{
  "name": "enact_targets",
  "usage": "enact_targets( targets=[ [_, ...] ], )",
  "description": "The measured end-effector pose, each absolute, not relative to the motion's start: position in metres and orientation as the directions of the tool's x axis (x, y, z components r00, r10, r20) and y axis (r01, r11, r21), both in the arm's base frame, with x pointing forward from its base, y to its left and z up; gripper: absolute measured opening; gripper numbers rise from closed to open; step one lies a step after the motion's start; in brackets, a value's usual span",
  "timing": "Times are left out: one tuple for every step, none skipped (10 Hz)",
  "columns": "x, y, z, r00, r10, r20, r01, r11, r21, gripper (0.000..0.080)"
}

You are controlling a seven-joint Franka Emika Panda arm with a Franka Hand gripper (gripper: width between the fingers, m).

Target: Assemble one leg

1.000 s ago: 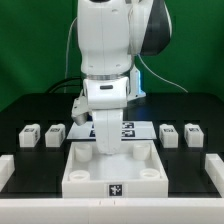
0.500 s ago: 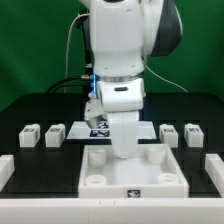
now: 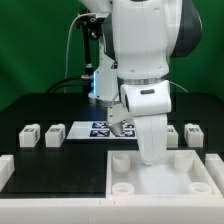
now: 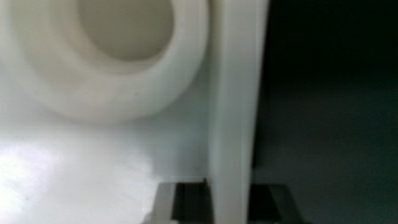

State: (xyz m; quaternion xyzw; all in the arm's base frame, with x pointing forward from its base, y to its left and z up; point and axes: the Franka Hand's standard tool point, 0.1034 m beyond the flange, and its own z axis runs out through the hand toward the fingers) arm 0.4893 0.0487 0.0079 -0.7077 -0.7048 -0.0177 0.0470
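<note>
Over square part point(image 3: 190, 172), arm point(image 3: 150, 60) steeply downward

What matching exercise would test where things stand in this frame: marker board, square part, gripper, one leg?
1 marker board
2 large white square part
3 gripper
4 leg

A end of the row, exterior view's left
B jaws either side of a thin white wall
C front of the table, sockets up
D lying flat, farther back, tags up

Pairs: 1-D, 2-C, 3-B, 4-A
</note>
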Motion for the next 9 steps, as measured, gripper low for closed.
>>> enact_targets(
  targets=[
    [0.4896, 0.0514, 0.0079, 0.016, 0.996, 0.093, 0.999, -0.012, -0.043, 0.0064],
    [0.4896, 0.0522, 0.0079, 0.026, 0.995, 0.093, 0.999, -0.022, -0.044, 0.0064],
    [0.4893, 0.0552, 0.0079, 0.034, 0.995, 0.094, 0.999, -0.03, -0.045, 0.0064],
    [0.4892, 0.0575, 0.0079, 0.034, 0.995, 0.096, 0.999, -0.03, -0.044, 0.0064],
    [0.4892, 0.0583, 0.0079, 0.035, 0.995, 0.097, 0.999, -0.032, -0.04, 0.0064],
    [0.4891, 0.0586, 0.0078, 0.037, 0.995, 0.098, 0.999, -0.033, -0.039, 0.0064],
    [0.489, 0.0578, 0.0076, 0.038, 0.994, 0.098, 0.999, -0.035, -0.039, 0.0174],
    [0.489, 0.0574, 0.0076, 0.039, 0.994, 0.098, 0.999, -0.035, -0.04, 0.031],
    [0.489, 0.0571, 0.0076, 0.04, 0.994, 0.098, 0.999, -0.036, -0.04, 0.031]
  ],
)
